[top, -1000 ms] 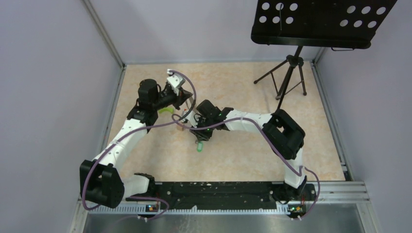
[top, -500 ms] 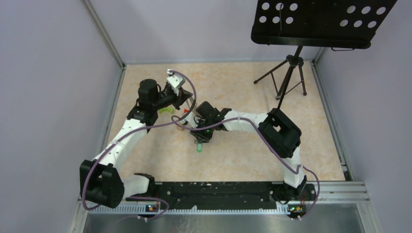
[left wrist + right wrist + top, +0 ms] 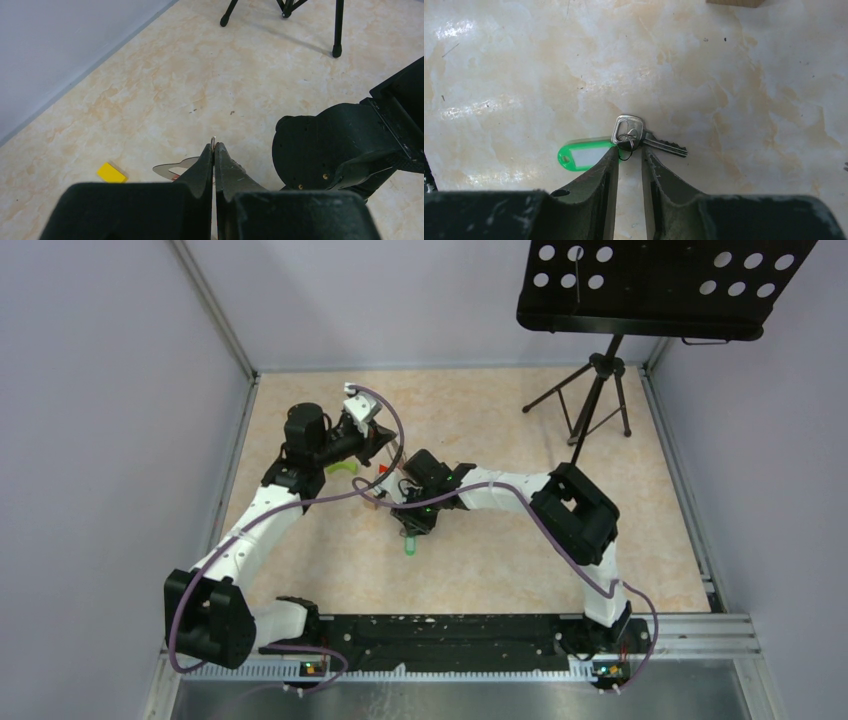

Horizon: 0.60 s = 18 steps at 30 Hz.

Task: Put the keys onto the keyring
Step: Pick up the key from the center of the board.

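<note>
1. Left edge: a grey metal rail (image 3: 236,435) borders the beige marbled tabletop (image 3: 500,565). The left arm reaches away from the rail, and open surface lies between them.
2. The left gripper (image 3: 213,150) has its jaws pressed fully together, pinching one thin silver metal sliver (image 3: 213,140) at the tips. What this sliver is cannot be told. One small yellow block (image 3: 111,172) lies on the surface to its left.
3. The right gripper (image 3: 629,152) is at the table centre, near the left gripper. Its jaws stand slightly apart, gripping nothing.
4. Between the right gripper's fingertips lies one thin dark wire loop (image 3: 626,146), joining one silver-grey metal key (image 3: 644,136) to one bright green plastic tag (image 3: 580,156). Whether a second key lies beneath cannot be told. Bare surface surrounds this group.
5. Far right: one black tripod music stand (image 3: 600,390) stands well apart from both grippers.
</note>
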{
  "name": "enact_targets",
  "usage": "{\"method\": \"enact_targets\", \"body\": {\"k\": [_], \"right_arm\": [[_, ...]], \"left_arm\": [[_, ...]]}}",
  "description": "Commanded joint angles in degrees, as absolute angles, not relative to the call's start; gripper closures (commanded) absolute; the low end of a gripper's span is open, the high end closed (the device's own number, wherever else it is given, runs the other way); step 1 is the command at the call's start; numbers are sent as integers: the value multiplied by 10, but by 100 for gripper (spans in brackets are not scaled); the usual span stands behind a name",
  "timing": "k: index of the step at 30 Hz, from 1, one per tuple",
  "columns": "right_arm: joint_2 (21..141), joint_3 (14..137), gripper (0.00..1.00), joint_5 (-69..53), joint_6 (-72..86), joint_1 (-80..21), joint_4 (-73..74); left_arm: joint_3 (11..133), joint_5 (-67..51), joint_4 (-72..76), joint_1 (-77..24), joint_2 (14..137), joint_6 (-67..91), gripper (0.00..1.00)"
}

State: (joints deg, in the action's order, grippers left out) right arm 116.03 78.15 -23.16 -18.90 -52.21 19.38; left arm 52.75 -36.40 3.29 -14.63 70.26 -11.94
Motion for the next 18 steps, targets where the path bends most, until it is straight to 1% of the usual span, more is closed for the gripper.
{"method": "enact_targets", "body": {"k": [1,5,14,18], "right_arm": [[1174,809,79,-245,-181,-517,192],[1176,812,84,-251,-178,-517,194],[1171,814,100,-254,-174,-517,197],[1156,811,100,-253,-173,-516,197]], "left_arm": [[520,-373,58,-144,695,-125,100],[520,-373,59,-144,696,-125,100],[519,-372,59,-144,700,-128,100],[520,-370,58,-144,700,-130,100]]}}
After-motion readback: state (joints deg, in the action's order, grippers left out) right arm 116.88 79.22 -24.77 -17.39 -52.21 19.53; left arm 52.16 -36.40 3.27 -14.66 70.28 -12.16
